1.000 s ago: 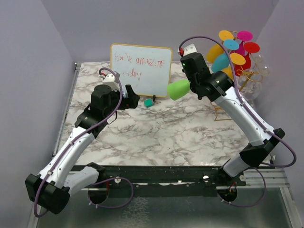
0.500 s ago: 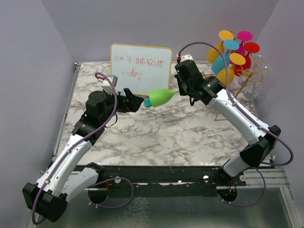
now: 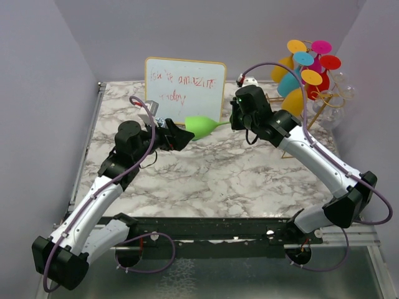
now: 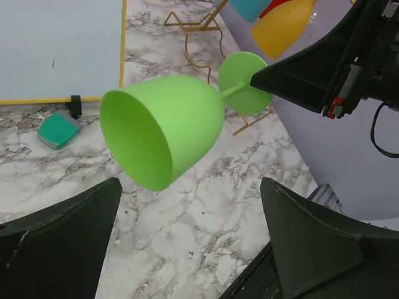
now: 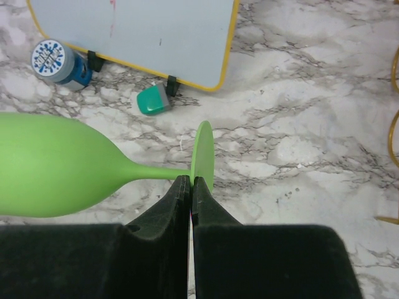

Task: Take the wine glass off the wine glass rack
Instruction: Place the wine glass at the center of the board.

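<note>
- Seen only from above: the wine glass (image 3: 201,126) is held level before the whiteboard (image 3: 185,91), with the wine glass rack (image 3: 321,107) to the whiteboard's right.
- Right wrist view: its foot is clamped by the right hand (image 5: 190,184).
- Left wrist view: the bowl is left untouched by the wide-open left hand (image 4: 190,184).

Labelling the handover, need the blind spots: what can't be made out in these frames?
Top view: whether the open left end effector touches the green wine glass; its own wrist covers the fingers.
Right wrist view: how much of the glass foot the right end effector pinches; its shut fingers hide the contact.
Left wrist view: wine glass rack cut off by the top edge.
Top view: whiteboard writing too small to read.
</note>
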Tool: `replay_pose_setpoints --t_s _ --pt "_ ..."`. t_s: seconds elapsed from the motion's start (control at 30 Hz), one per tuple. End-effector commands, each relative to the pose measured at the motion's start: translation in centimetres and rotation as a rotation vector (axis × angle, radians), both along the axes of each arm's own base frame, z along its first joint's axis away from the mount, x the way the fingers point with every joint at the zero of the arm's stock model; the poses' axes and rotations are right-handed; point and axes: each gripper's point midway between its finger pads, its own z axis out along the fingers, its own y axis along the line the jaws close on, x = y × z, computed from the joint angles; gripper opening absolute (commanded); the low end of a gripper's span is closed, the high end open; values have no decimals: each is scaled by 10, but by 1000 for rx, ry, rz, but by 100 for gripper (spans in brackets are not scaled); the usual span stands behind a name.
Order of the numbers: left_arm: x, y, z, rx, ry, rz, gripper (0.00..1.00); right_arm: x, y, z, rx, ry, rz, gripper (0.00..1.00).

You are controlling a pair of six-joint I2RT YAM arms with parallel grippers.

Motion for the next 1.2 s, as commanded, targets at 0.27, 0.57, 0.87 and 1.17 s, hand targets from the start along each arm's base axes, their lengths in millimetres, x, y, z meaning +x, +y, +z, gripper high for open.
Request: replay_pose_setpoints --t_s 0.27,0.57,0.87,1.17 --pt "-7 2 4 -13 0 -2 98 -10 18 -3 236 34 -17 0" --pt "-18 18 -6 55 17 39 95 -6 31 -11 376 104 21 1" --pt "-16 14 19 121 -86 -22 86 -20 40 -26 379 160 113 0" --pt "-21 -8 13 116 -48 -164 71 -32 45 -31 418 179 162 0"
